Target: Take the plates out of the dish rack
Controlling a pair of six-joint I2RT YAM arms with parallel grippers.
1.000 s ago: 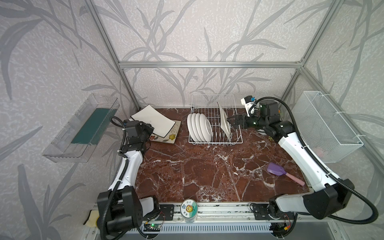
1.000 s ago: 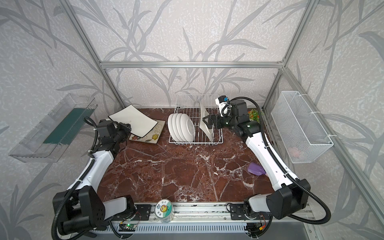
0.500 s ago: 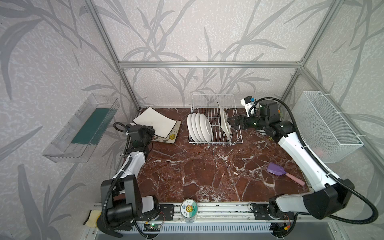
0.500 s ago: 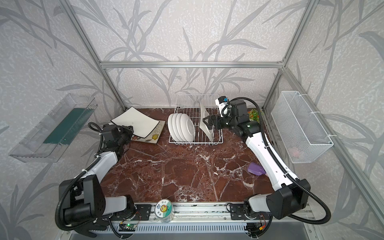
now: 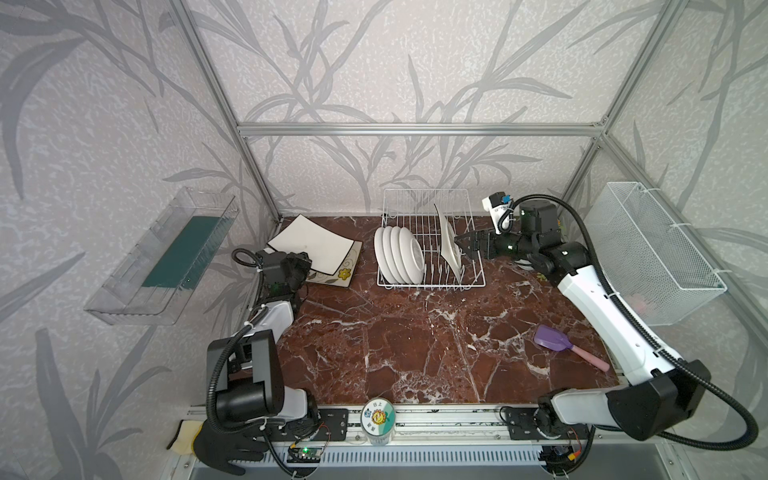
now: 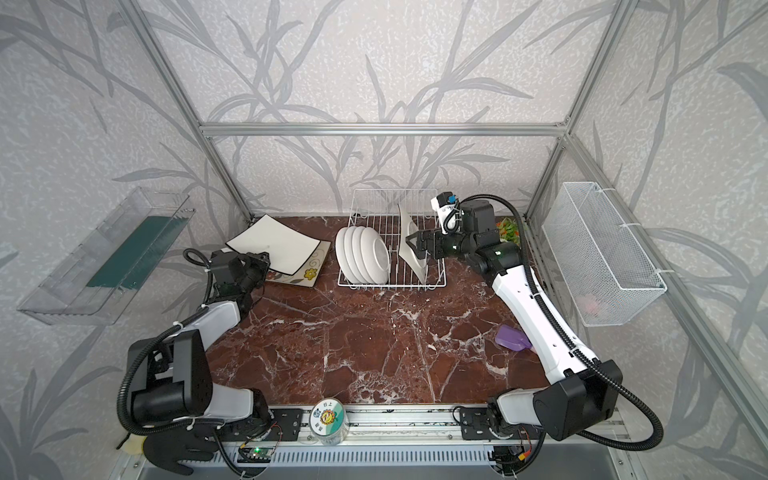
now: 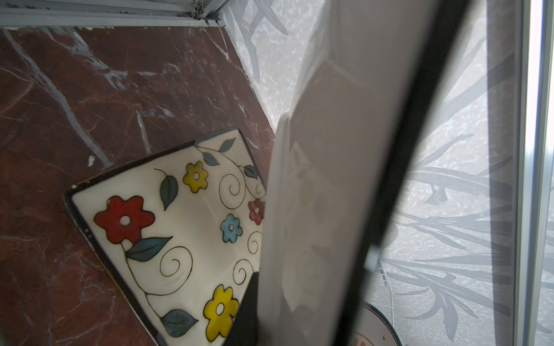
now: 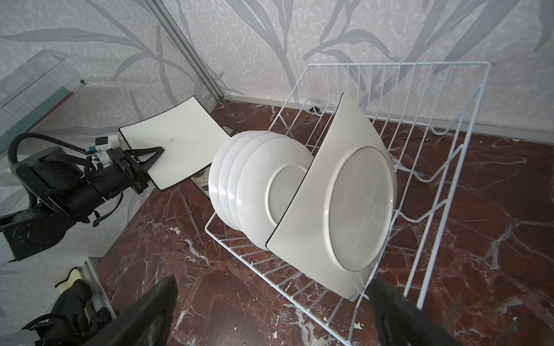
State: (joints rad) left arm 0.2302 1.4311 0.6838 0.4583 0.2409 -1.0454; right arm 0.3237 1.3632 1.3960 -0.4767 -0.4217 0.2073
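Observation:
The white wire dish rack (image 5: 428,285) (image 6: 390,286) (image 8: 449,167) stands at the back middle. Several round white plates (image 5: 401,255) (image 6: 363,255) (image 8: 239,176) stand in its left part, and a square cream plate (image 5: 451,245) (image 6: 411,245) (image 8: 329,191) leans in its right part. My right gripper (image 5: 467,245) (image 6: 417,245) (image 8: 272,314) is open right beside that square plate. At the back left my left gripper (image 5: 301,266) (image 6: 259,266) (image 8: 150,158) is shut on a black-rimmed square plate (image 5: 316,245) (image 6: 276,245) (image 7: 329,179), held tilted over a floral square plate (image 5: 338,276) (image 7: 180,227) lying on the table.
A round plate with an orange print (image 7: 374,329) stands in the rack, peeking out past the held plate. A purple scoop (image 5: 552,338) lies at the right. A white mesh basket (image 5: 656,249) hangs on the right wall and a clear tray (image 5: 166,257) on the left wall. A round can (image 5: 377,419) stands at the front edge.
The left arm has folded lower and carried the black-rimmed plate slightly right and down over the floral plate. The right arm has not moved.

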